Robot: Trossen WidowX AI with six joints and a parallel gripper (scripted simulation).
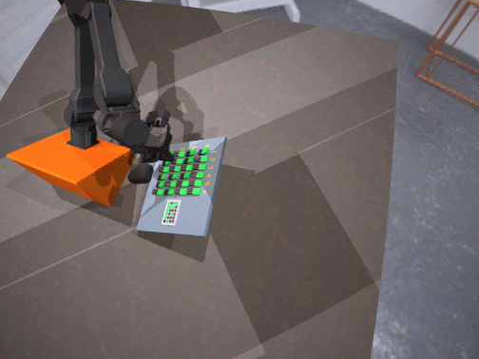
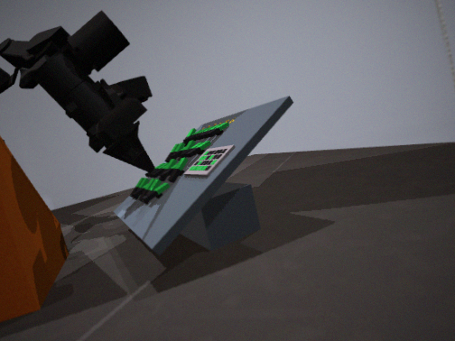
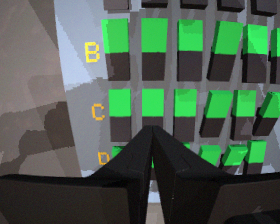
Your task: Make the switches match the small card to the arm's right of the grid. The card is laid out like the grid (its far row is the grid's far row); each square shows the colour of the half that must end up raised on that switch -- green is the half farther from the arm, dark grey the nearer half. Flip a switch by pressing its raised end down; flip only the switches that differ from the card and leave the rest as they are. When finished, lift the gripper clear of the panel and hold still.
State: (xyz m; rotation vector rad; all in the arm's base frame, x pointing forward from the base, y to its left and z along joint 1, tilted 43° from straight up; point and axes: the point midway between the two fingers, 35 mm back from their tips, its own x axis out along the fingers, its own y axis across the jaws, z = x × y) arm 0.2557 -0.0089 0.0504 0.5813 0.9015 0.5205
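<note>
The blue-grey panel [image 1: 190, 222] [image 2: 253, 125] [image 3: 72, 65] is tilted and bears a grid of two-tone switches, green on the far half and dark grey on the near half. The small white-rimmed card [image 1: 170, 213] [image 2: 209, 161] lies on the panel to the right of the grid. My gripper [image 1: 172, 160] [image 2: 153, 170] [image 3: 151, 132] is shut and empty. Its tips are at the dark near half of the second switch in row C [image 3: 152, 102], touching or just above it. The fingers hide part of row D. Which end of that switch is raised I cannot tell.
An orange wedge-shaped block [image 1: 71, 160] [image 2: 27, 247] stands beside the panel, under the arm. A grey support [image 2: 235, 216] holds up the panel from below. Neighbouring switches stand close around the fingertips. Shadows cross the table [image 1: 295, 241].
</note>
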